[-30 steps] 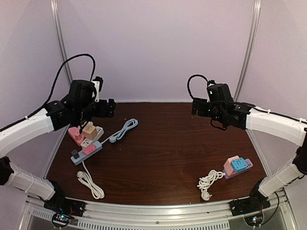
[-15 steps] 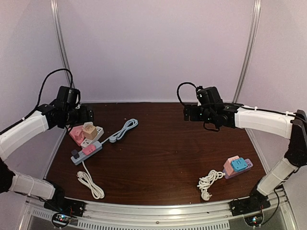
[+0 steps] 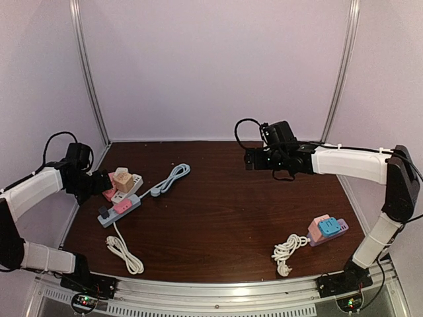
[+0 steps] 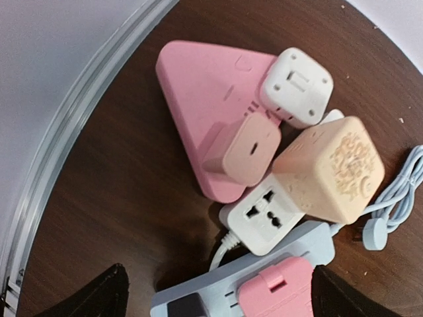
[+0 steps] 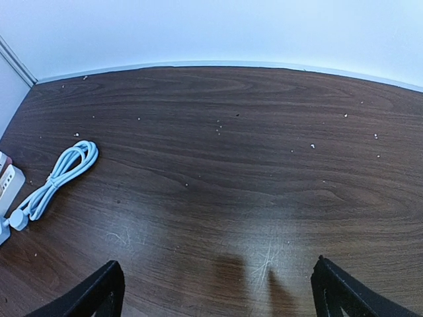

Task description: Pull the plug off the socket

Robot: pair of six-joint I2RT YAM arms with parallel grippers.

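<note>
A cluster of sockets lies at the table's left. A pink triangular socket carries a white plug and a pink plug. A white socket strip holds a tan cube adapter. A blue-grey power strip holds a pink plug and a black plug. My left gripper is open, hovering low over this cluster, fingertips either side of the blue-grey strip, touching nothing. My right gripper is open above bare table at the back centre.
A coiled light-blue cable runs from the strips toward the middle. A white coiled cord lies near the front left. At the front right sit a purple socket block with pink and blue plugs and a white cord. The metal table edge runs close on the left.
My left arm has swung down and to the left, ending low beside the socket cluster. My right arm has moved left toward the table's centre. Both grippers stayed open.
</note>
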